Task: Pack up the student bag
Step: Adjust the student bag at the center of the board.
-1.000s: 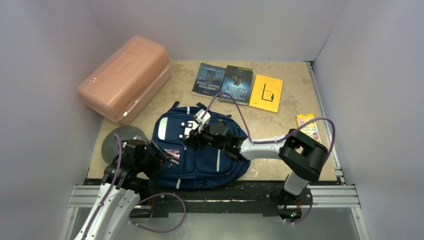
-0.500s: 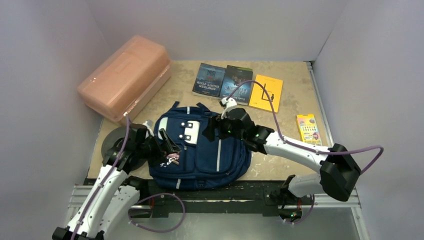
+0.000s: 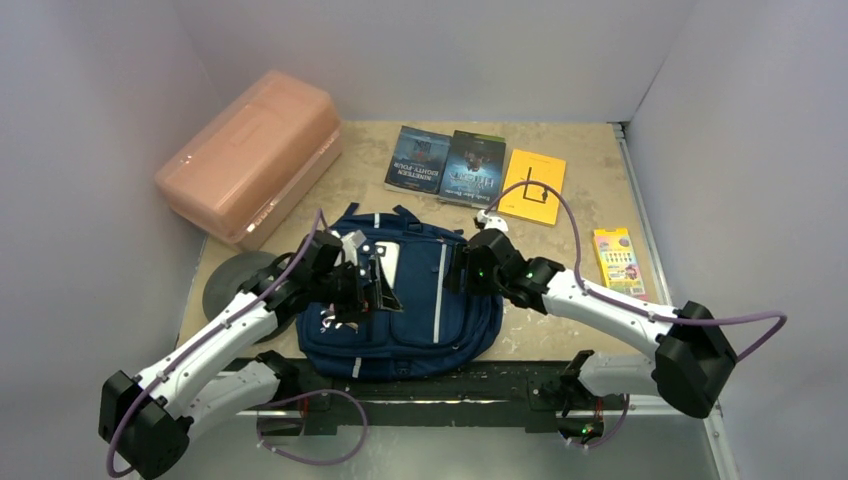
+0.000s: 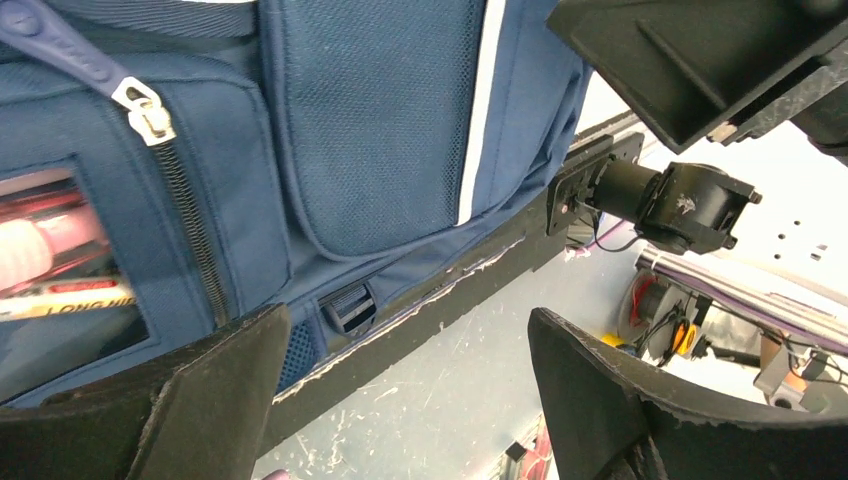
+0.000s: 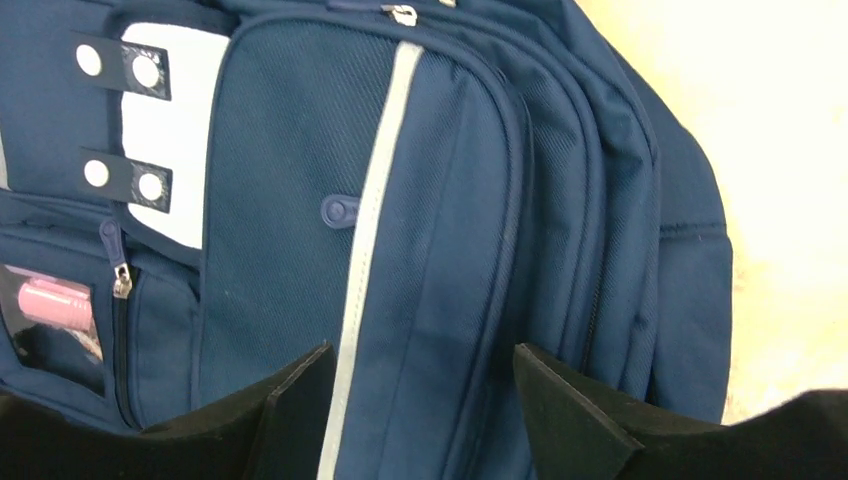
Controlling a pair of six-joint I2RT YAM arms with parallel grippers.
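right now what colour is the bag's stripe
Pale grey stripe on the student bag; clearest in right wrist view.

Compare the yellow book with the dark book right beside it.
The yellow book has a plain cover with a small black mark; the dark book carries a dark picture cover. The yellow book ends the row on the right; the dark book sits in the middle. Both lie flat, cover up, on the table.
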